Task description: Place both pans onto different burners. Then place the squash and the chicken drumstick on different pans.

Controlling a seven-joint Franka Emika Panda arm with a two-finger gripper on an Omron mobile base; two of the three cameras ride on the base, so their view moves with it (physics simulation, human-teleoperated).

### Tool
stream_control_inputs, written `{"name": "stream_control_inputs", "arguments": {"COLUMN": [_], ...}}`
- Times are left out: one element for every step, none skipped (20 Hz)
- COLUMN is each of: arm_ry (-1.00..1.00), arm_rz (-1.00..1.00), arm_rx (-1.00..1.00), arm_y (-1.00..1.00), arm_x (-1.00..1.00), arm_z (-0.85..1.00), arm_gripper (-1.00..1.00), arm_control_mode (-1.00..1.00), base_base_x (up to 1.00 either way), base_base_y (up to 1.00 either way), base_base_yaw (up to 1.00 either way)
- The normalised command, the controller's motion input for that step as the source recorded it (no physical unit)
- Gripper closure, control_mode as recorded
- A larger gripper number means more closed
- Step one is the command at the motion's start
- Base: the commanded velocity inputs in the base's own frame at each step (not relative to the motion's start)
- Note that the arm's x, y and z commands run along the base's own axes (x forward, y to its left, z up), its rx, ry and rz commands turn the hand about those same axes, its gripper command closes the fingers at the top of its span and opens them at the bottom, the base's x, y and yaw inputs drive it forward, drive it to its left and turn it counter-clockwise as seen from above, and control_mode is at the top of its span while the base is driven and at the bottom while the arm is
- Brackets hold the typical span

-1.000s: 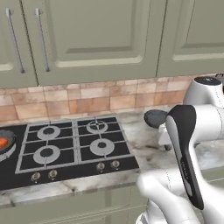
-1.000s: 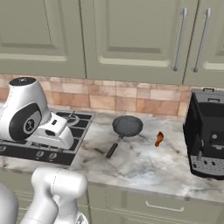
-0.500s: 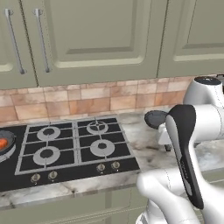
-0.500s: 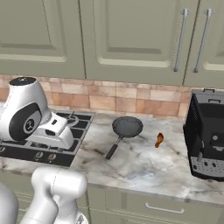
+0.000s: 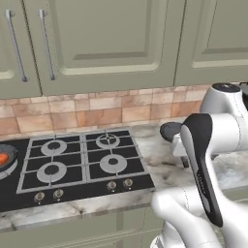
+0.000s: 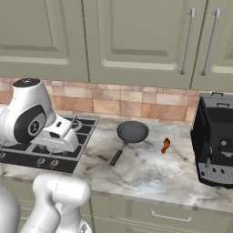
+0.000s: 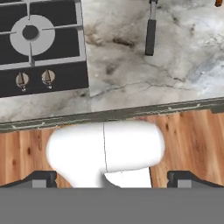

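Progress: early going, by the look of it. One pan [image 5: 6, 157] sits at the far left edge of the cooktop [image 5: 77, 162] with the orange-red squash [image 5: 3, 158] already in it; whether it sits square on a burner I cannot tell.
Second pan: second pan [image 6: 132, 132] rests on the marble counter [image 6: 150, 168], right of the cooktop, handle [image 7: 150, 33] pointing toward the front edge.
Drumstick: chicken drumstick [image 6: 165, 145] lies on the counter just right of that pan, apart from it.
Left to do: second pan onto a free burner [image 5: 113, 162], then drumstick into it.
Claw: claw [image 7: 111, 178] spread wide, holding nothing, poised above the counter's front edge.
Materials: glossy black glass, grey square grates, veined grey-white stone, matte black round pan with straight handle.
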Motion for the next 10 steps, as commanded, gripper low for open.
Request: {"name": "stream_control_inputs", "arguments": {"arm_ry": [-0.03,-0.04,-0.06,-0.05,-0.06,-0.06,-0.07,-0.07,-0.04,-0.01], "arm_rz": [-0.03,-0.03,-0.01,0.00,0.00,0.00,0.00,-0.01,-0.01,-0.02], "arm_rx": [0.00,0.00,0.00,0.00,0.03,0.08,0.02,0.00,0.00,0.00], "arm_y": [0.00,0.00,0.00,0.00,-0.21,-0.44,-0.31,-0.36,-0.37,-0.32], "arm_x": [0.49,0.49,0.56,0.56,0.48,0.31,0.21,0.08,0.06,0.01], "arm_z": [0.00,0.00,0.00,0.00,0.00,0.00,-0.14,-0.16,-0.13,-0.16], "arm_gripper": [-1.00,-1.00,-1.00,-1.00,-1.00,-1.00,-1.00,-1.00,-1.00,-1.00], "arm_control_mode": [-1.00,-1.00,-1.00,-1.00,-1.00,-1.00,-1.00,-1.00,-1.00,-1.00], "base_base_x": [0.00,0.00,0.00,0.00,0.00,0.00,0.00,0.00,0.00,0.00], "base_base_y": [0.00,0.00,0.00,0.00,0.00,0.00,0.00,0.00,0.00,0.00], "base_base_yaw": [0.00,0.00,0.00,0.00,0.00,0.00,0.00,0.00,0.00,0.00]}}
